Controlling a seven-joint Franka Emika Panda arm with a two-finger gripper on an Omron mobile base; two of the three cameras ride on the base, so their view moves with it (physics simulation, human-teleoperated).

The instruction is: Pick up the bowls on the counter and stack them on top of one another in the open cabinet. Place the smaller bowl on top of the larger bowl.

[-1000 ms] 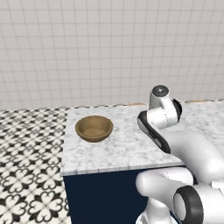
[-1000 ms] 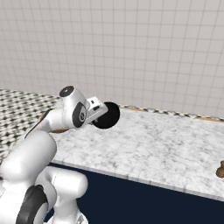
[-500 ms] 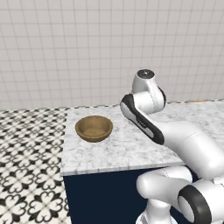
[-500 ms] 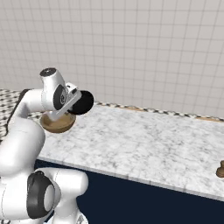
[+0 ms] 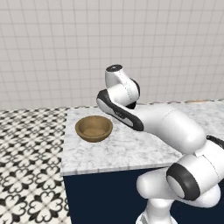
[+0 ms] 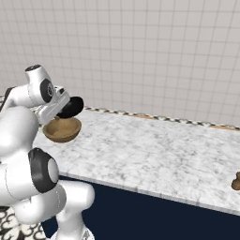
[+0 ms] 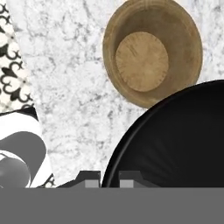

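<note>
Item one: my gripper point(image 7: 108, 178), jaws clamped on the rim of the smaller bowl point(image 6: 71, 107), glossy black, held up off the counter point(image 6: 154, 154) above its left end. In the hand view I see the black bowl point(image 7: 175, 140) partly overlapping the bowl below.

Item two: larger bowl point(image 5: 94, 128), light brown wood, upright on the marble near the counter's left edge, flat round base visible inside point(image 7: 151, 52).

Item three: small brown object point(image 6: 236, 182) at the counter's right end, well apart from both bowls.
</note>
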